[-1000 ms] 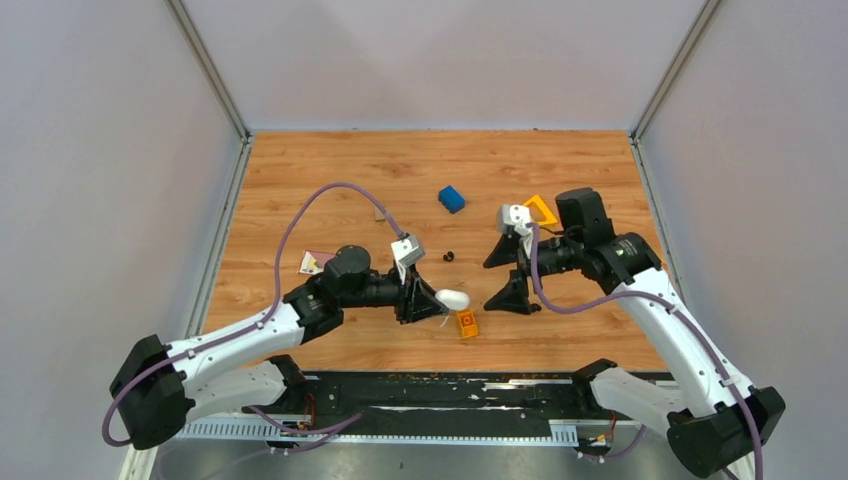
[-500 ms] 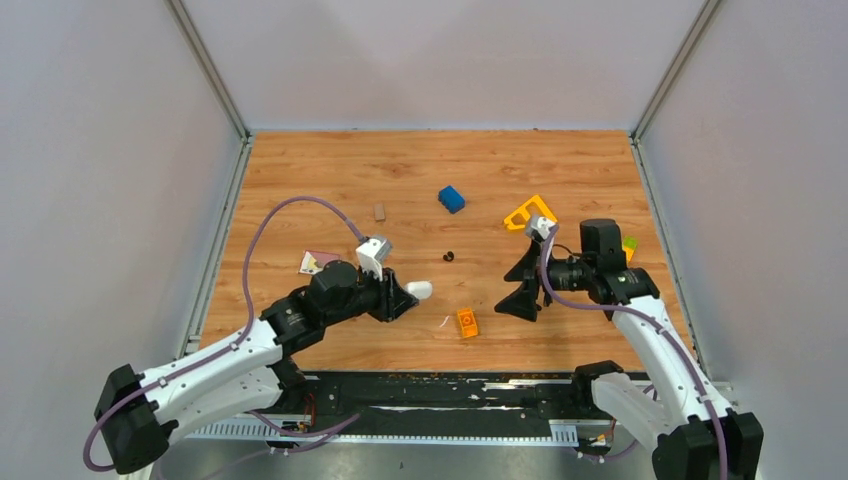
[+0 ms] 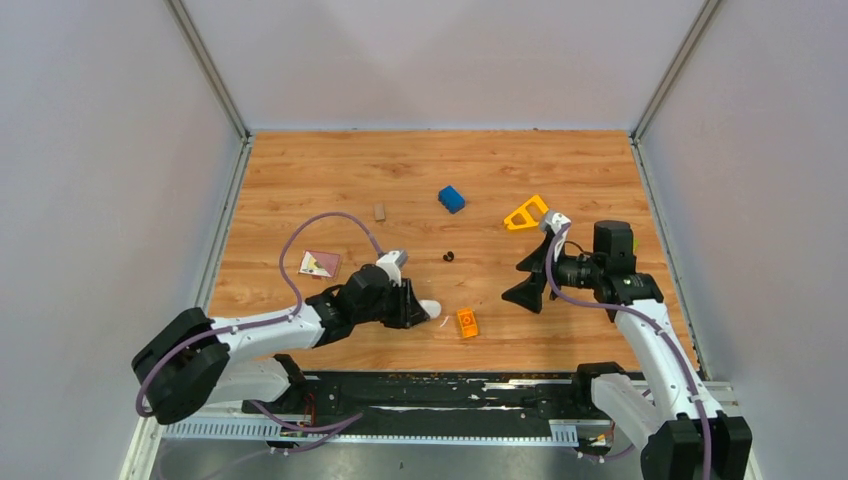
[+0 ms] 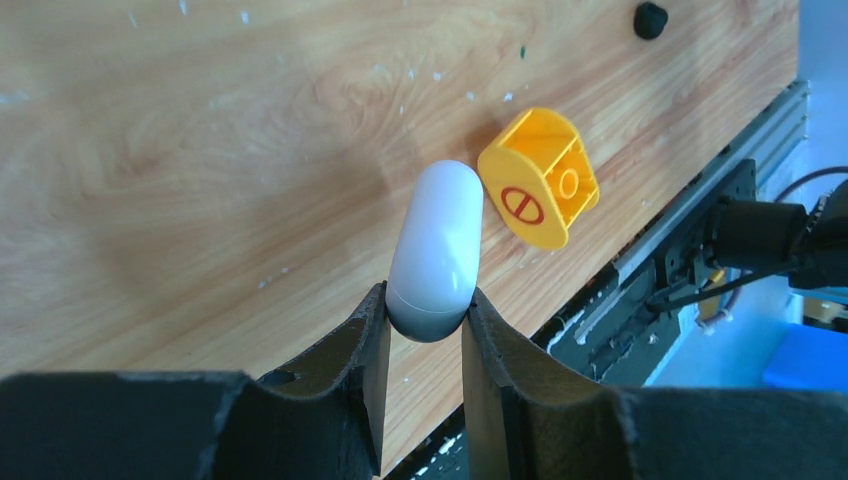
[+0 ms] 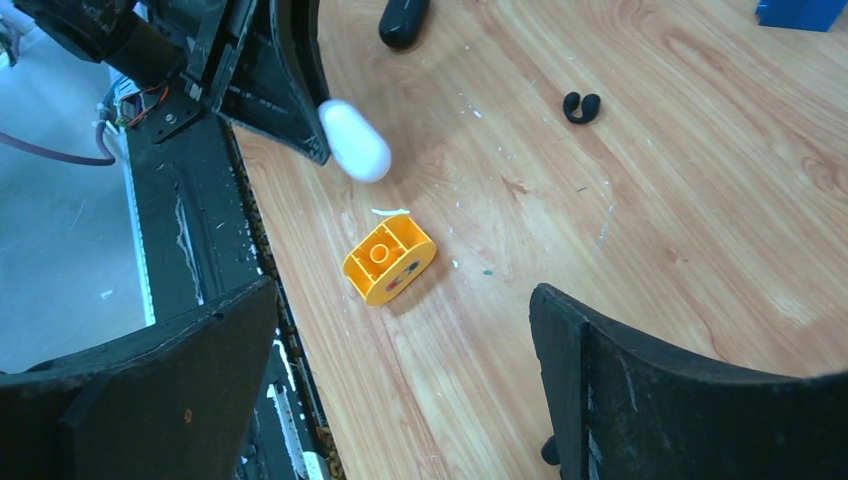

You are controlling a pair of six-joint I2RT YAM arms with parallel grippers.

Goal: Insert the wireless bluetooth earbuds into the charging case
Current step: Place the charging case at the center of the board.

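Observation:
My left gripper (image 3: 420,308) (image 4: 425,308) is shut on one end of the white charging case (image 3: 431,308) (image 4: 437,248) (image 5: 354,140). The case's lid is closed, and it hangs low over the wood near the front edge. A tiny black curled piece (image 3: 448,256) (image 5: 581,107) (image 4: 650,18), apparently one of the earbuds, lies on the table beyond the case. My right gripper (image 3: 527,278) (image 5: 405,292) hovers wide open to the right of both, holding nothing. A small dark blob (image 5: 548,450) peeks out beside its right finger; I cannot tell what it is.
An orange block (image 3: 466,322) (image 4: 540,178) (image 5: 390,260) lies just right of the case. Farther back are a blue block (image 3: 451,198), an orange triangular piece (image 3: 526,213) and a small tan piece (image 3: 379,211). A card (image 3: 320,263) lies at the left. The metal rail (image 3: 450,388) runs along the front edge.
The left arm has drawn back and down, carrying the case left and nearer the front edge. The right gripper has pulled away to the right, its jaws staying wide.

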